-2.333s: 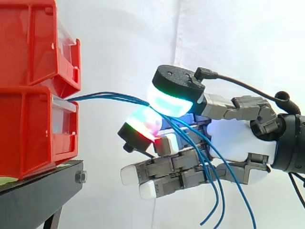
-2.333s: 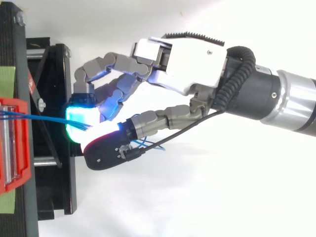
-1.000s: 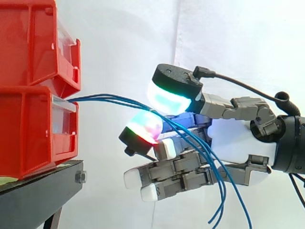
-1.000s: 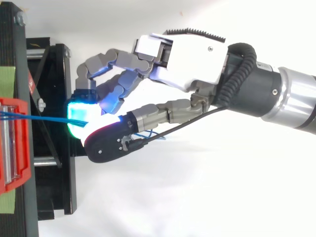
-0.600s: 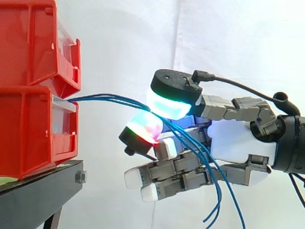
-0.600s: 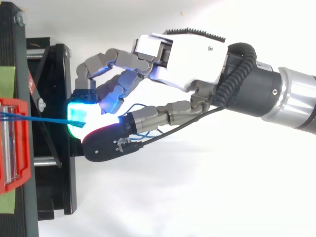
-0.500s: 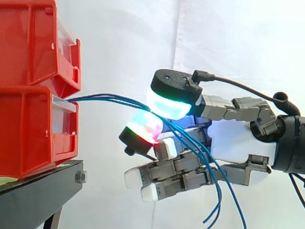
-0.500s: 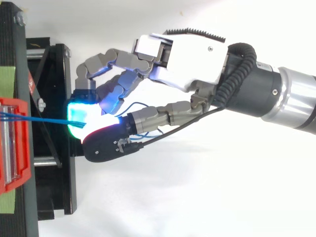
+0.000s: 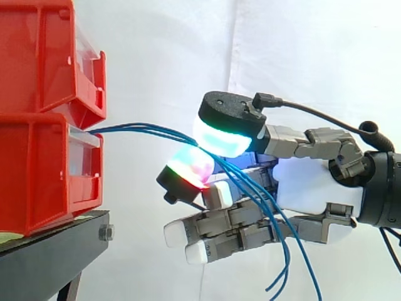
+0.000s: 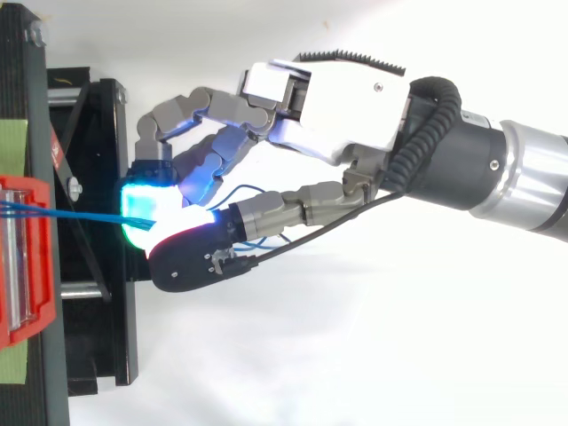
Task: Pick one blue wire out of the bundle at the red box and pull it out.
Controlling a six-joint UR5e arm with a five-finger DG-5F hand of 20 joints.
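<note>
Several thin blue wires [image 9: 144, 128] leave the front of the lower red bin [image 9: 44, 169] and run right to my hand [image 9: 313, 185]. There they pass between a green-cyan glowing pad [image 9: 222, 135] above and a red-green glowing pad [image 9: 188, 166] below, which are pressed together on them. I cannot tell how many wires are pinched. Behind the pinch the wires droop across the palm, and their loose ends hang below the hand. The other fingers are curled underneath, holding nothing. In the top view the wires [image 10: 80, 216] stretch taut from the bin [image 10: 27, 266] to the hand [image 10: 346, 98].
A second red bin [image 9: 44, 56] is stacked on the lower one. Both rest on a black stand [image 9: 50, 257] at the left. Green tape [image 10: 13, 142] marks the stand's top. A white curtain hangs behind, with free room to the right and below the hand.
The upper pad had lifted slightly a second ago and has since come back down on the wires. The hanging wire ends shifted, and a loop bulged up beside the thumb. Nothing moved in the last half second.
</note>
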